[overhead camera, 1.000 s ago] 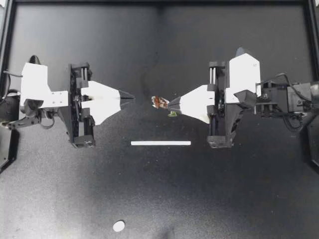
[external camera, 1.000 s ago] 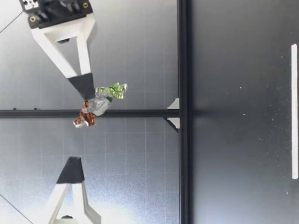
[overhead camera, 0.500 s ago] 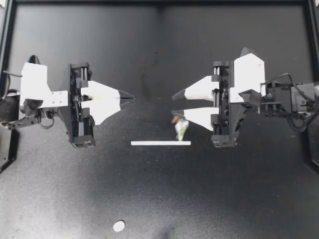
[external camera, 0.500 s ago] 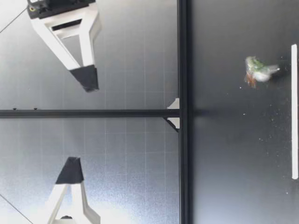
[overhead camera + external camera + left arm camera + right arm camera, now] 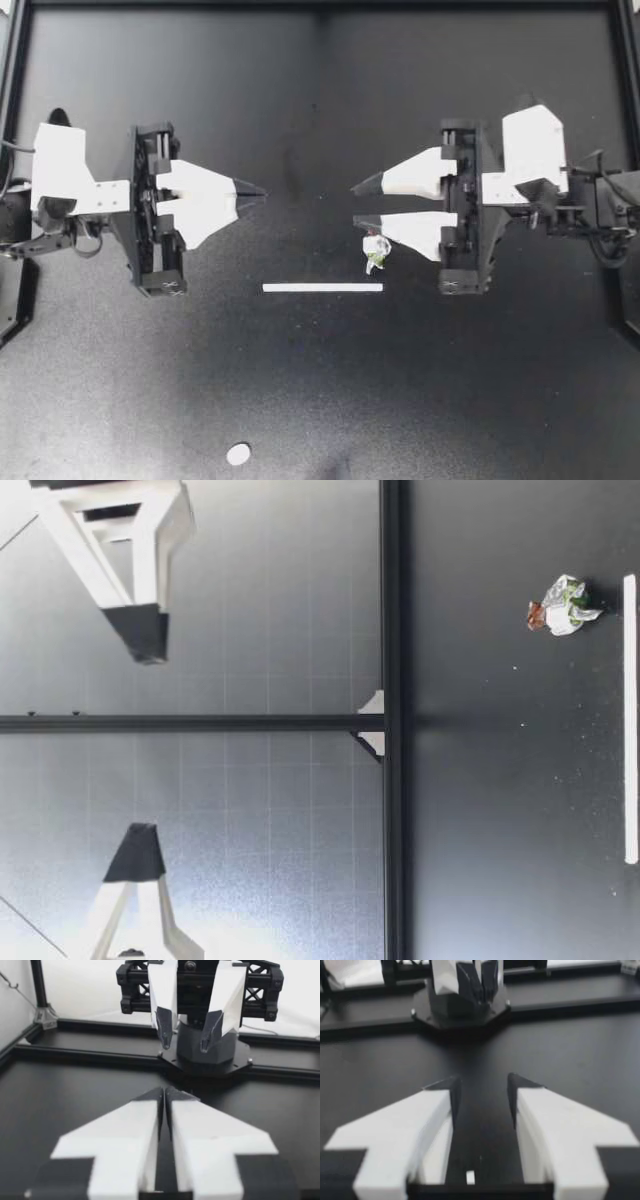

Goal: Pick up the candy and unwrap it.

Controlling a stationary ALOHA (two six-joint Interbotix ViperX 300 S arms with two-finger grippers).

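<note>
Silver candy (image 5: 376, 251), lying beside right tool (image 5: 354, 204)

My left gripper (image 5: 262, 193) and right gripper (image 5: 356, 204) each have 2 white, wedge-shaped fingers (image 5: 205, 200) with black tips, mounted on a black rail frame (image 5: 150, 260). Behind each frame sits a white, boxy housing (image 5: 60, 165). Black cables (image 5: 85, 245) loop beside both housings.

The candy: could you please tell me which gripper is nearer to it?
Right. My right gripper hangs open, raised just beside the candy; my left gripper, shut, is much farther off.
</note>
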